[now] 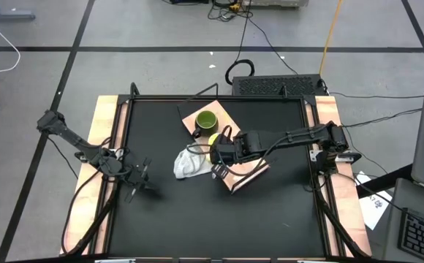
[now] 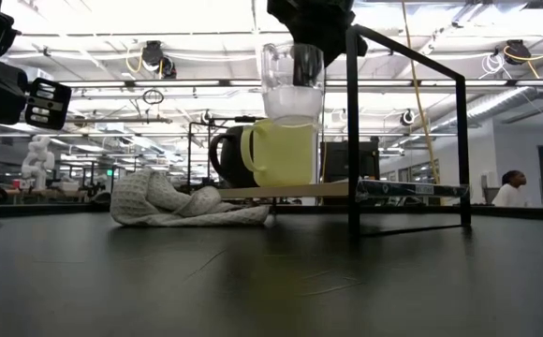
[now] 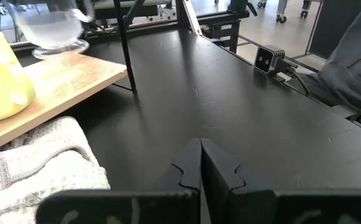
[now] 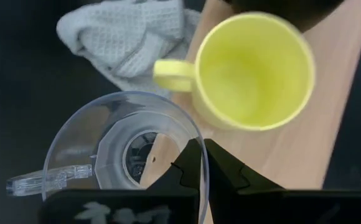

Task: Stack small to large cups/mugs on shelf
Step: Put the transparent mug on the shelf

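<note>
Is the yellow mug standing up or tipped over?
Standing up. The yellow mug sits on the shelf with its open mouth facing up.

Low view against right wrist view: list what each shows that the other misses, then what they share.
Only the low view: the shelf's black frame, a person far off.
Only the right wrist view: the yellow mug's empty inside.
Both: right hand shut on the glass cup's rim, yellow mug, dark green mug, white cloth, wooden shelf.

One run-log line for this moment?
right tool: shut on glass cup rim, above yellow mug | green mug: on shelf | left tool: shut, idle beside cloth
</note>
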Tool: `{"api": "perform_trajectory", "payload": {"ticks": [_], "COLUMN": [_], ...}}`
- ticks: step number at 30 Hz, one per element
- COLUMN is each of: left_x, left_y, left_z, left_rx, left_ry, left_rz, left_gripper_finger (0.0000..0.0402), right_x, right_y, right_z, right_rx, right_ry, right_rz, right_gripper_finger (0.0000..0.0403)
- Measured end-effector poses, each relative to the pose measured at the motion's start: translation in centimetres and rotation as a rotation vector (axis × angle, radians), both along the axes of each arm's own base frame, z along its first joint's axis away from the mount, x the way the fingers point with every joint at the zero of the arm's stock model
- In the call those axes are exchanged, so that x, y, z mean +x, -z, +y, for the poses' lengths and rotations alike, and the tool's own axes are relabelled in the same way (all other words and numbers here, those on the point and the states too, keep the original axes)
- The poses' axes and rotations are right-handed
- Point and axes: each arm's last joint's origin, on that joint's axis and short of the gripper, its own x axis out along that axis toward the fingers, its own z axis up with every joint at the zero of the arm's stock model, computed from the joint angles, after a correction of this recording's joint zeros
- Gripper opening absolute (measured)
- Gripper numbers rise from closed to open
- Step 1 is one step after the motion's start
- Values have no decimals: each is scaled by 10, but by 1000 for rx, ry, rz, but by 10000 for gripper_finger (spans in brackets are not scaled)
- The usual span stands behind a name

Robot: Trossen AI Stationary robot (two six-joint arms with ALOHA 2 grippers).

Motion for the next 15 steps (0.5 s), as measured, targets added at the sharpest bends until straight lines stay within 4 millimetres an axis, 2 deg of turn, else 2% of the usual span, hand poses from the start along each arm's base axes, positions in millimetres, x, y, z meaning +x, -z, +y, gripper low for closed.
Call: {"api": "perform_trajectory", "payload": {"ticks": [9, 15], "left_x": [0, 0], "left_y": [0, 0], "left_z": [0, 0], "left_rx": [-13, -19], "left_ry": [-3, -4], "left_rz": [0, 3], "left_gripper_finger": [8, 8], "right_x": [-8, -33], "right_y": [20, 23], "right_z": [-1, -10], "right_rx": [30, 82], "right_ry": [-12, 35], "right_rz": [-41, -128], "right_gripper_finger": [0, 0]}}
